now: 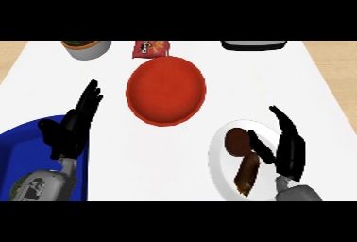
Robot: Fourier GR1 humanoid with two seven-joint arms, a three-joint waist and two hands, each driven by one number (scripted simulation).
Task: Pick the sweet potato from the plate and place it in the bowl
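Sweet potato: lay on white plate, counter's near right corner.
Right hand: over plate, fingers straight, thumb just beside potato, grasping nothing.
Bowl: red, mid-counter, well apart.
Left hand: released, fingers up, near left edge.

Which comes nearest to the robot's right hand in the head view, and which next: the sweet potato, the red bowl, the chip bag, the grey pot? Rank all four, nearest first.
Measured from the right hand:
1. Sweet potato, on the white plate, right beside the hand.
2. Red bowl, counter's middle, up and to the left.
3. Chip bag, behind the bowl.
4. Grey pot, far left corner.
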